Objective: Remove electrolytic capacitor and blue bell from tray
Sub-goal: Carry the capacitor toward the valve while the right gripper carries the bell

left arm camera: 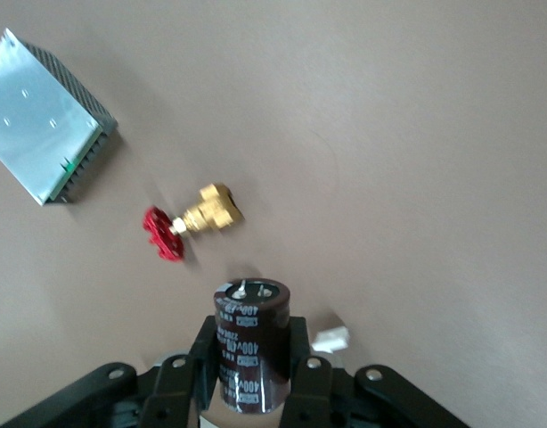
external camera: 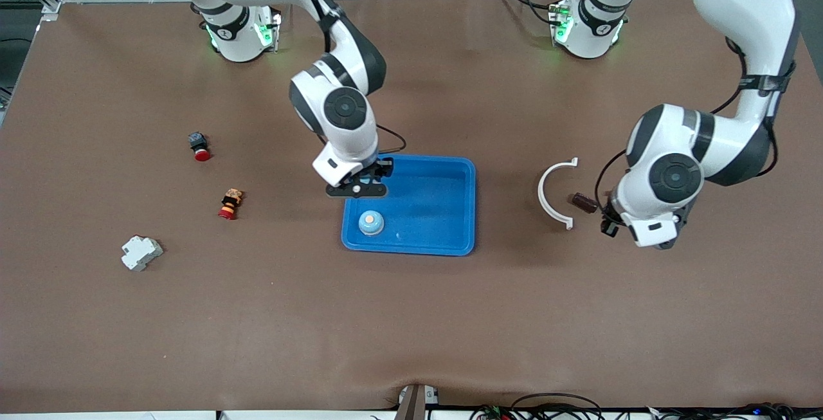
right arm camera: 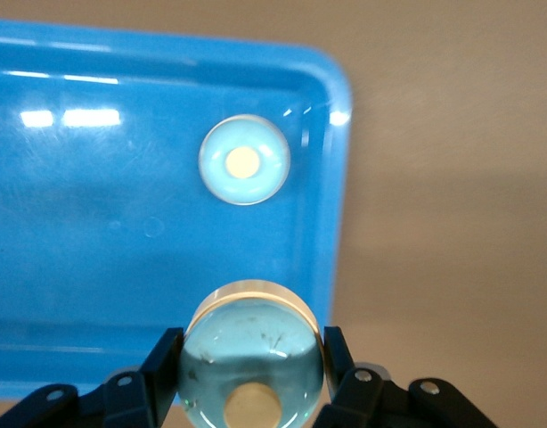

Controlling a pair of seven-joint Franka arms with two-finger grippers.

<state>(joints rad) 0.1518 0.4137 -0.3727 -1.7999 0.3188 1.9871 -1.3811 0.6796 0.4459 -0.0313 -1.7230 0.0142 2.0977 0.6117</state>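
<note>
My right gripper point(external camera: 360, 183) is shut on a light-blue dome bell point(right arm camera: 251, 352) with a cream button. It holds the bell over the corner of the blue tray point(external camera: 443, 179) toward the right arm's end. A second, similar bell point(external camera: 371, 222) lies in the tray and also shows in the right wrist view point(right arm camera: 244, 160). My left gripper point(external camera: 604, 211) is shut on a dark brown capacitor point(external camera: 584, 202) over the table, beside a white arc. In the left wrist view the capacitor point(left arm camera: 251, 343) sits between the fingers point(left arm camera: 298, 352).
A white C-shaped clip point(external camera: 554, 193) lies between the tray and the left gripper. Toward the right arm's end lie a red push button point(external camera: 200, 147), a red-and-yellow part point(external camera: 229, 205) and a white breaker point(external camera: 141, 252). The left wrist view shows a silver box point(left arm camera: 46, 116) and a red-handled brass valve point(left arm camera: 189, 223).
</note>
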